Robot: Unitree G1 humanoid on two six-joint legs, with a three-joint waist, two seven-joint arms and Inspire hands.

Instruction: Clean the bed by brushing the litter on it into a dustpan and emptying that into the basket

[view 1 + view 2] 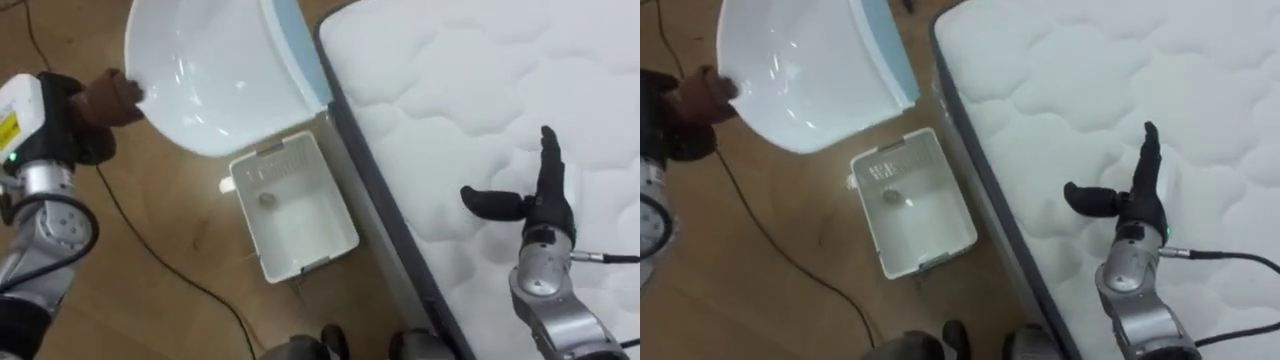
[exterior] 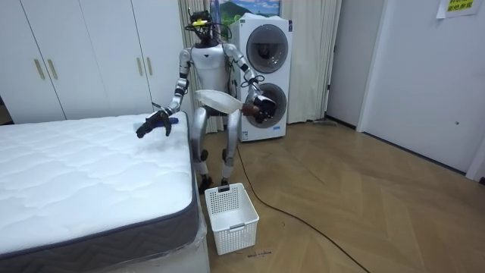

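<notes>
The white dustpan (image 1: 215,70) is held up over the wooden floor (image 1: 160,260) by the left hand (image 1: 108,97), whose fingers are curled round its brown handle at the side away from the bed. Its blue-edged lip is turned toward the mattress (image 1: 450,90), so its long axis is judged to run from the hand across to the bed's edge. Directly below that lip, and a little nearer the robot, a white slatted basket (image 1: 305,262) stands on the floor just beside the bed frame. A small greyish scrap (image 1: 267,199) is seen lying in it. The left hand is thus much the nearer to the basket, and a tipping of the pan downward is judged to be all that emptying calls for. The right hand (image 1: 545,205) is held above the quilted mattress with fingers straight and thumb spread, grasping nothing. In the room view a washing machine (image 2: 265,61) is seen behind the robot, well apart from the work.
</notes>
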